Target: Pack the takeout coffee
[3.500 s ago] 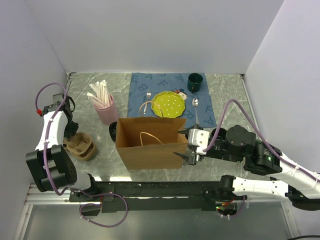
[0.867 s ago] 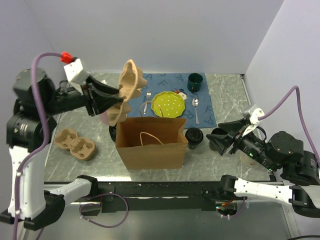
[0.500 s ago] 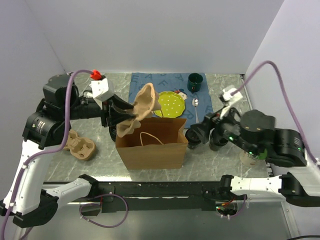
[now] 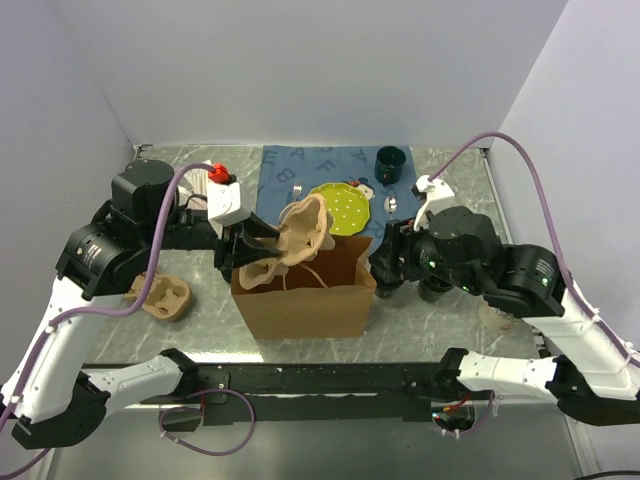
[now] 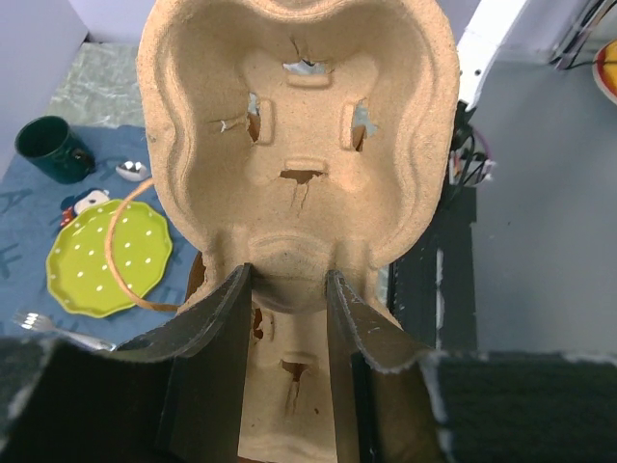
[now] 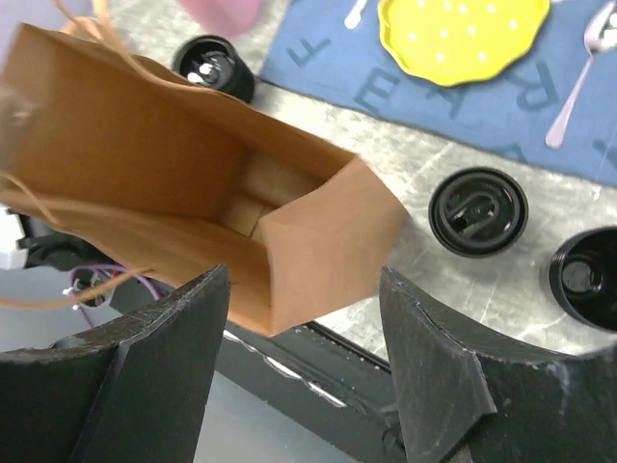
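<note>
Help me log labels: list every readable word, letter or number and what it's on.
"A" and "F": large pale letters scattered on the blue cloth placemat.
Other placemat letters: too blurred to read.
Brown paper bag: no print.
Black round lid beside the bag: raised marks, too small to read.
</note>
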